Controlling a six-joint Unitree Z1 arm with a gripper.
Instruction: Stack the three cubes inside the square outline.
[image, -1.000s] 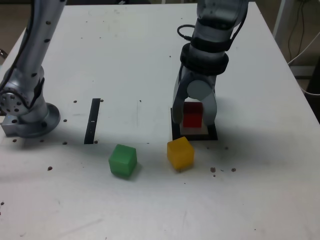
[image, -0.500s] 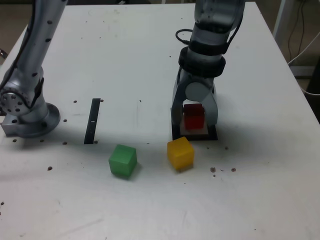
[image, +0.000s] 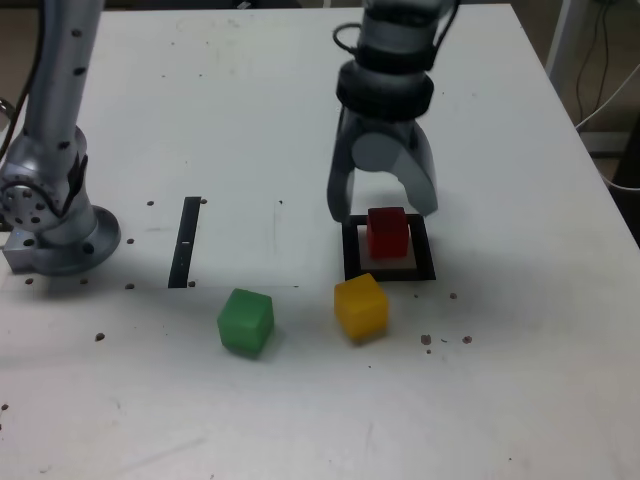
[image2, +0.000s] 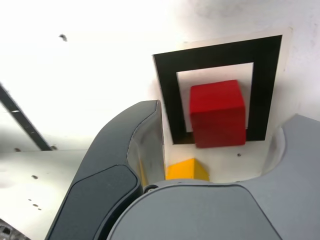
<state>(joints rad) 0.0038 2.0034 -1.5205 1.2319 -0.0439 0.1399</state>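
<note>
Red cube (image: 387, 232) sits in the outline (image: 352, 268), right of centre in the exterior frame. Gripper (image: 383, 208) hangs above it, jaws spread, empty. Best clear upward, then take the yellow cube (image: 360, 307) squarely.

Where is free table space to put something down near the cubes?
Bare patches: between the black strip and the square outline; in front of the green cube. Crowded: the outline with the red cube, yellow cube and open gripper.
</note>
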